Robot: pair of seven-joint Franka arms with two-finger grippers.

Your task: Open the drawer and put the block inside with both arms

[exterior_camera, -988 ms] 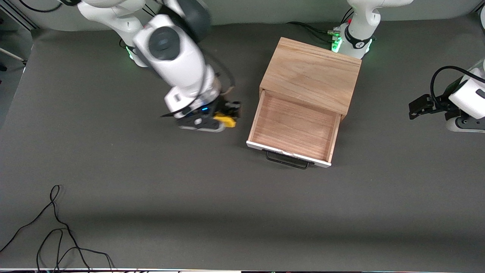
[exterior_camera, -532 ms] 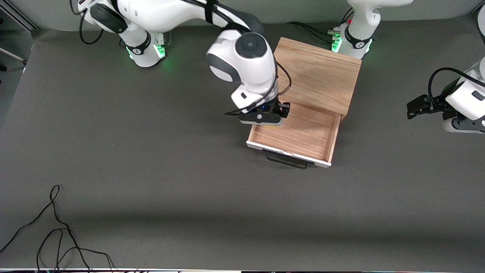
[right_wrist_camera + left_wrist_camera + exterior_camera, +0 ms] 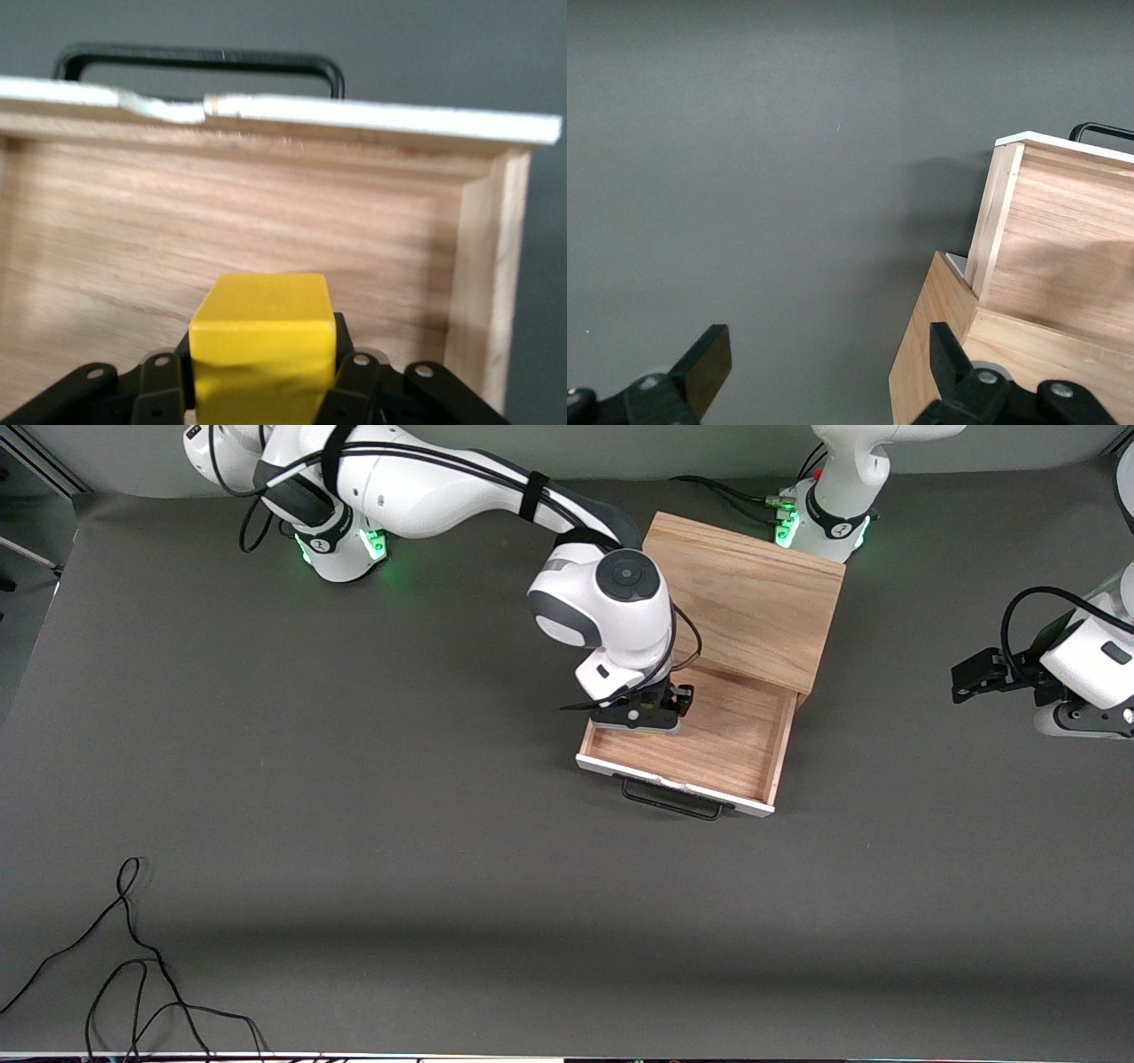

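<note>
The oak cabinet [image 3: 735, 602] stands near the left arm's base, and its drawer [image 3: 709, 735] is pulled open toward the front camera, with a white front panel and a black handle [image 3: 671, 802]. My right gripper [image 3: 640, 722] is low over the drawer's inside, at the side toward the right arm's end. The front view hides the block under the hand. In the right wrist view the right gripper [image 3: 263, 372] is shut on the yellow block [image 3: 263, 328], above the drawer floor [image 3: 221, 212] and facing the handle [image 3: 195, 64]. My left gripper [image 3: 970, 676] waits open and empty [image 3: 828, 372] beside the cabinet [image 3: 939, 354].
Loose black cables [image 3: 133, 974] lie on the grey mat at the front corner toward the right arm's end. Both arm bases glow green along the back edge. The left wrist view shows the drawer's side wall [image 3: 1063, 239] and bare mat [image 3: 744, 159].
My right arm has carried the block from over the mat beside the drawer to over the open drawer, and it has come lower. The left arm has barely moved.
</note>
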